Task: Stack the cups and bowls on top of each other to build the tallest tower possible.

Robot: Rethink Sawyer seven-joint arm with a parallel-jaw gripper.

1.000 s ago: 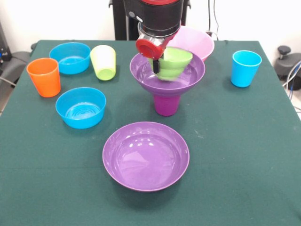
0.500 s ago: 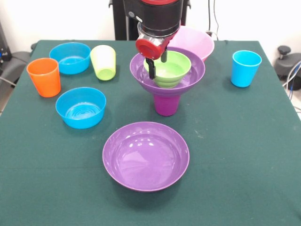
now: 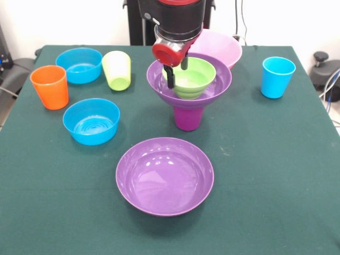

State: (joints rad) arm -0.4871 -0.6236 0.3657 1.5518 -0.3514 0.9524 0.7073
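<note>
The tower stands mid-table: a purple cup (image 3: 188,117) carries a wide purple bowl (image 3: 219,85), and the small ribbed green bowl (image 3: 196,78) sits level inside it. My gripper (image 3: 177,70) hangs over the green bowl's left rim, open, with one finger outside the rim and one inside. A second wide purple bowl (image 3: 164,175) lies in front of the tower. Left of it are two blue bowls (image 3: 91,121) (image 3: 79,65), an orange cup (image 3: 50,86) and a lime green cup (image 3: 117,70). The light blue cup (image 3: 277,77) stands at the right.
The big pink bowl (image 3: 226,48) sits just behind the tower, partly hidden by the arm and the stacked purple bowl. The green table's edges run along the left, right and back of the view.
The green bowl, tilted in my grip a second ago, has settled flat in the stacked purple bowl. My fingers have spread apart and the gripper has stayed at the same height.
</note>
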